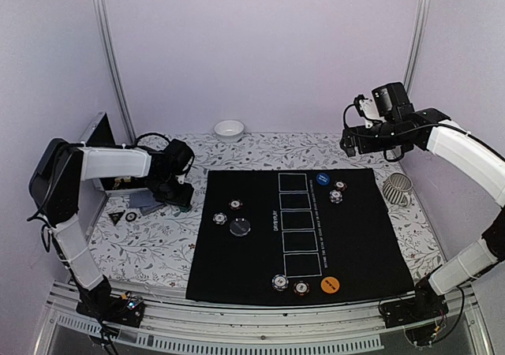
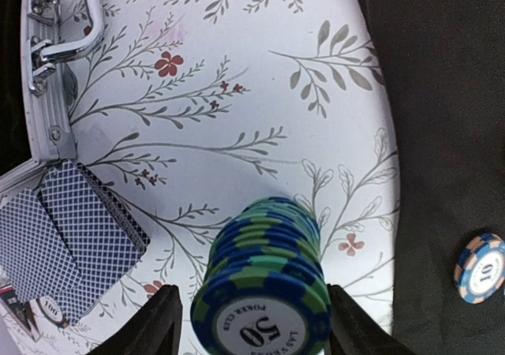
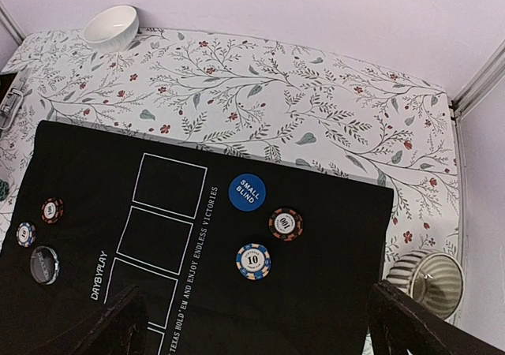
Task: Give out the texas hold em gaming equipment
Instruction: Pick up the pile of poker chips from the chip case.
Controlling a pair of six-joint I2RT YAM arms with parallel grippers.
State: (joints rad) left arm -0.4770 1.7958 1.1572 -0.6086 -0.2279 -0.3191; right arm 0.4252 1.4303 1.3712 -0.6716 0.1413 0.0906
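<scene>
Pickup step: left hand (image 2: 252, 312) straddles the chip stack (image 2: 264, 280) beside the black mat (image 2: 442, 134), grip can't be told; right hand (image 3: 264, 327) spread. Next, I'd say: firm squeeze, straight lift.

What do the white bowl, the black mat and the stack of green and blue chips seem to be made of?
White bowl: likely glazed ceramic, smooth with a soft sheen.
Black mat: probably felt or fabric, matte, lying flat, printed white lines.
Stack of chips: plastic or clay composite, moulded edge stripes, printed label; which, unclear.
</scene>
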